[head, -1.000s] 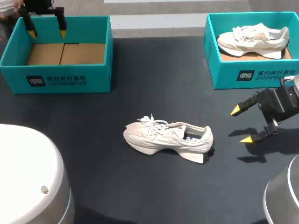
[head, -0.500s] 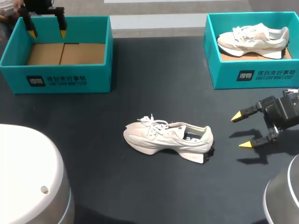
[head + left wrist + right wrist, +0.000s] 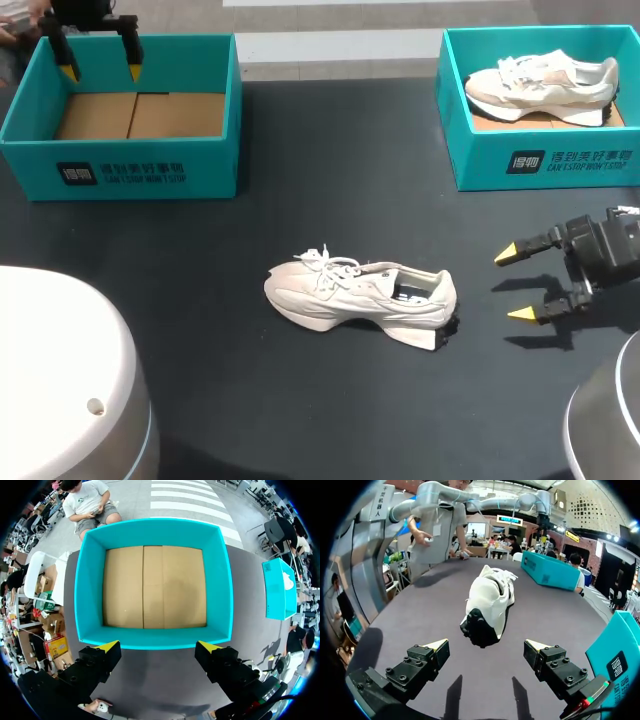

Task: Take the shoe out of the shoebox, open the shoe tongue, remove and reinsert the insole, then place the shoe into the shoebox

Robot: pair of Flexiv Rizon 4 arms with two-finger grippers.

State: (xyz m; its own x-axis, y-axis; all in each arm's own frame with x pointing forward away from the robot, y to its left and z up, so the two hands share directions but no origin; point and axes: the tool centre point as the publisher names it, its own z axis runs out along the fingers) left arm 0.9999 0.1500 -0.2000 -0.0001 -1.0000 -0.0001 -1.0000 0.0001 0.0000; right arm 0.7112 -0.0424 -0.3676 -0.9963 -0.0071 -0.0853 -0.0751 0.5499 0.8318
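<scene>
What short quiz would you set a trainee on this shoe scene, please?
1. True or false: the left shoebox holds a shoe.
2. The right gripper is: A) shut on the table shoe; B) open, apart from that shoe, off its heel end; C) inside the right shoebox.
3. How many shoes show in the head view, and where?
Key: 1 false, only its cardboard floor shows. 2 B. 3 Two: the table shoe, and a second shoe in the right shoebox.
</scene>
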